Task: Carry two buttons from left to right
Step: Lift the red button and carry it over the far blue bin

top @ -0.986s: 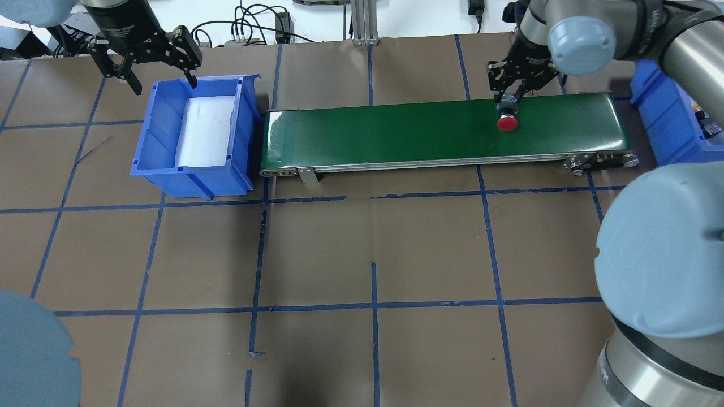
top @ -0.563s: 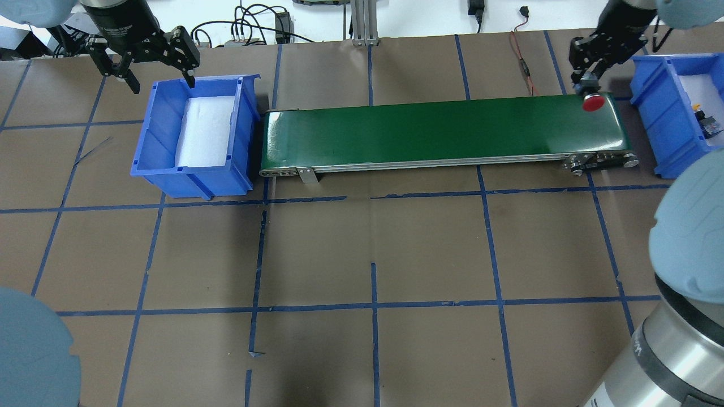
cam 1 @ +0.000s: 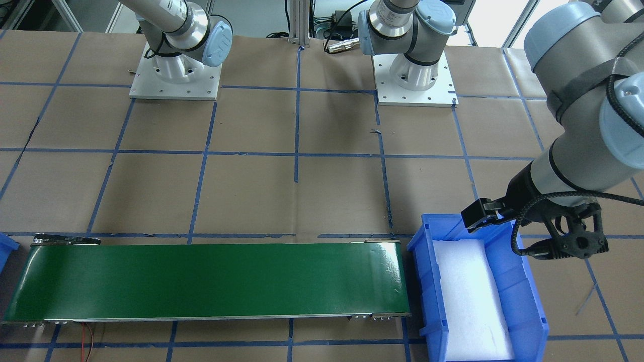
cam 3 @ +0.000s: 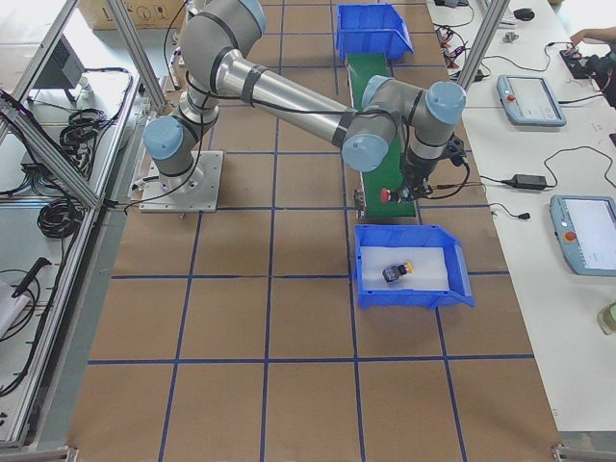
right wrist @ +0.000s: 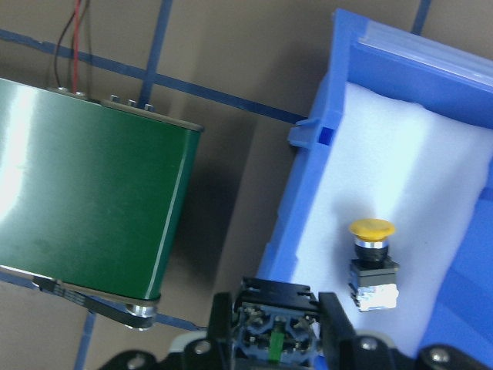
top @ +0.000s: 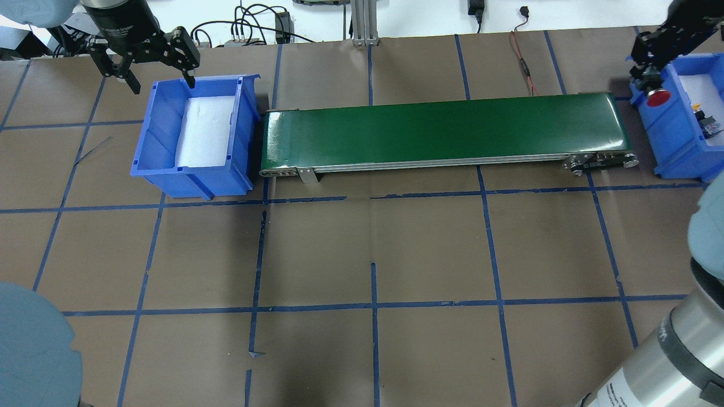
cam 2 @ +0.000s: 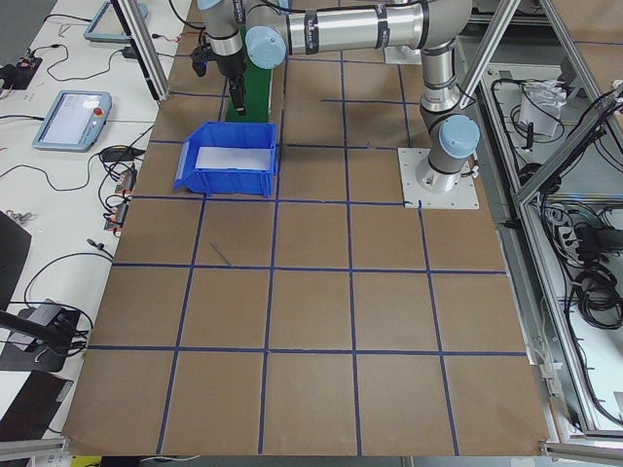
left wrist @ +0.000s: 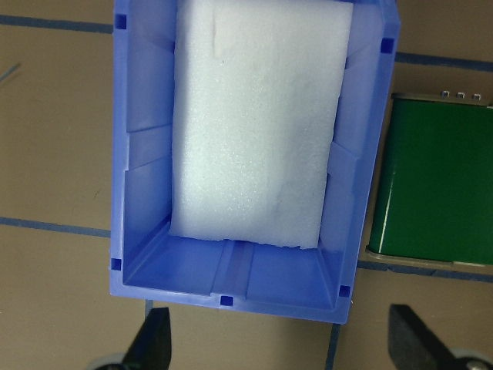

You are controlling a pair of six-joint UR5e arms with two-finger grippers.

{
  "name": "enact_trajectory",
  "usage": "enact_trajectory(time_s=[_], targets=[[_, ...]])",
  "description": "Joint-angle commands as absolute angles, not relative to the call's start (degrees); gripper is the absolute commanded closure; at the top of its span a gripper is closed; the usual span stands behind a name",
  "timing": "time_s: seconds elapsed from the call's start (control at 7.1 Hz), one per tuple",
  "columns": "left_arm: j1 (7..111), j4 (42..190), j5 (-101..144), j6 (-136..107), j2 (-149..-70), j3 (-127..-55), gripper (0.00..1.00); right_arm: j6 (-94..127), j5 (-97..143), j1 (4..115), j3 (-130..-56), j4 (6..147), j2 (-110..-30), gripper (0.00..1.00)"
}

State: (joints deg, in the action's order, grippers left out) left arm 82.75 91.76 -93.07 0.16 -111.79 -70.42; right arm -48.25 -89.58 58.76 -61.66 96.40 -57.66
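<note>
The right gripper [right wrist: 276, 333] is closed on the red button [top: 658, 99], its fingers pressed against the grey base. Its wrist camera shows only that base, at the bottom edge, and the red cap is hidden beneath it. In the overhead view the cap hangs over the right bin's [top: 663, 148] wall on the belt side. The gripper above it is partly cut off by the frame's top right corner.

Just beyond, inside that bin, the yellow button [right wrist: 371, 259] lies on its side on white foam [right wrist: 431, 177]. The overhead view crops it at the right edge, so it is hard to make out there. The front-facing view shows only a sliver of this bin at its left edge.

The green belt [top: 441, 130] runs between the two bins. A red and black wire [top: 524, 61] lies on the table [top: 430, 249] near the belt's right end.

Past the belt's other end stands the left bin [left wrist: 146, 177], lined with a white pad [left wrist: 258, 116]. The left gripper [left wrist: 281, 343] hovers over the end of this bin nearest the robot. Its jaws are spread wide and hold nothing. The lettering on its body in the overhead view is too small to read.
</note>
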Motion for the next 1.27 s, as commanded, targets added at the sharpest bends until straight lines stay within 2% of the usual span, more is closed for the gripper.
enact_trajectory(time_s=[0.0,0.84,1.13], targets=[[82.79,91.76,-92.90,-0.09,-111.80,-70.40,0.00,-53.16,-89.82,56.78,-56.88,95.45,-54.33,0.92],[82.88,91.76,-93.07,0.18,-112.06,-70.58,0.00,-59.40,-89.03,56.78,-45.81,96.24,-42.03,0.92],[83.66,91.06,-91.51,-0.35,-111.97,-69.88,0.00,-59.77,-88.95,56.78,-45.18,97.03,-39.82,0.92]])
